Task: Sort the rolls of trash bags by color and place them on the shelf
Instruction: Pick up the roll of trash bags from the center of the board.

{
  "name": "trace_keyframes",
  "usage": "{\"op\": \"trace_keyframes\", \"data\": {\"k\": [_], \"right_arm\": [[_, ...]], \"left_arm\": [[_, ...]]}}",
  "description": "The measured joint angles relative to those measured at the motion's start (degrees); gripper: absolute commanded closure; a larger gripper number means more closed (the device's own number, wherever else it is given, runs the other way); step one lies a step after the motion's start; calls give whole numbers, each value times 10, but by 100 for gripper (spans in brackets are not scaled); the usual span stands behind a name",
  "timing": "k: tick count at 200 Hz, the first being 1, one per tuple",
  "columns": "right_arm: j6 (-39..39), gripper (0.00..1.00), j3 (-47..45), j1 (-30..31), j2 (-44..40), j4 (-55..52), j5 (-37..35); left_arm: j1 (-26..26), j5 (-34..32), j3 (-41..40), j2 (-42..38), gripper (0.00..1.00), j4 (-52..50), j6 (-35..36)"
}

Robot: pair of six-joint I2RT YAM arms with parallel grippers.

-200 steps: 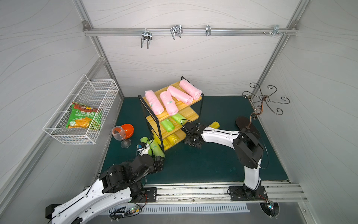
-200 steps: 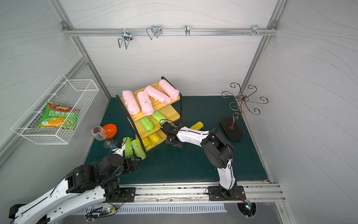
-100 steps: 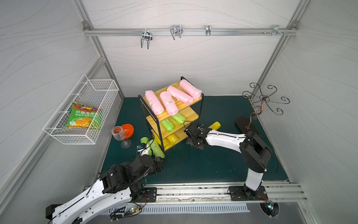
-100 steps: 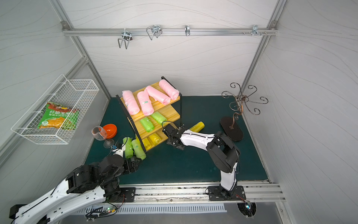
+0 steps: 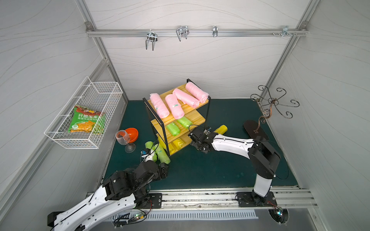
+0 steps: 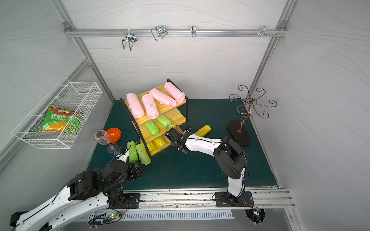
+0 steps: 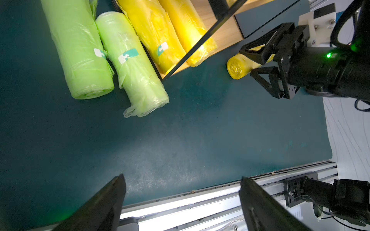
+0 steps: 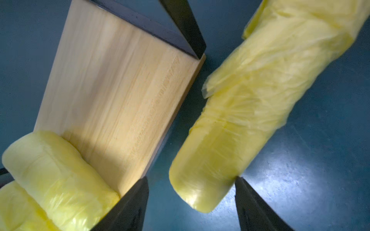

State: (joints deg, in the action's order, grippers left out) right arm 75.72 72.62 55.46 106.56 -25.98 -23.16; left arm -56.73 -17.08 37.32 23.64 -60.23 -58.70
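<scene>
At 3 o'clock of the shelf (image 5: 197,120), in a top view: yellow roll (image 5: 220,129) lies on the mat (image 5: 200,170); right elbow (image 5: 264,158) has swung outward, right gripper (image 5: 195,139) barely shifted.
Right wrist — fingers (image 8: 128,208) spread, straddling the roll's end, unclenched; grasp pending.
Left wrist — left gripper (image 7: 181,177) stays released, empty.

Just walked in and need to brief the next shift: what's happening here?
Sorting by colour is under way. On the shelf, four pink rolls lie on the top board, two green rolls on the middle, and yellow rolls on the bottom. The right gripper, jaws open, straddles the end of a loose yellow roll on the mat beside the shelf. The left gripper hangs open, short of two stray green rolls on the mat.
</scene>
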Motion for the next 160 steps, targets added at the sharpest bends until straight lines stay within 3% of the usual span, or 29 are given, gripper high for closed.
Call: {"op": "trace_keyframes", "data": {"k": [89, 102, 127, 160], "right_arm": [[23, 38, -6, -10, 45, 11, 17], [18, 48, -6, -14, 45, 13, 23], [-3, 79, -21, -19, 37, 27, 34], [-94, 94, -76, -39, -9, 28, 84]], "left_arm": [[0, 0, -1, -10, 6, 0, 0], [0, 0, -1, -10, 6, 0, 0], [0, 0, -1, -10, 6, 0, 0], [0, 0, -1, -12, 6, -4, -1]]}}
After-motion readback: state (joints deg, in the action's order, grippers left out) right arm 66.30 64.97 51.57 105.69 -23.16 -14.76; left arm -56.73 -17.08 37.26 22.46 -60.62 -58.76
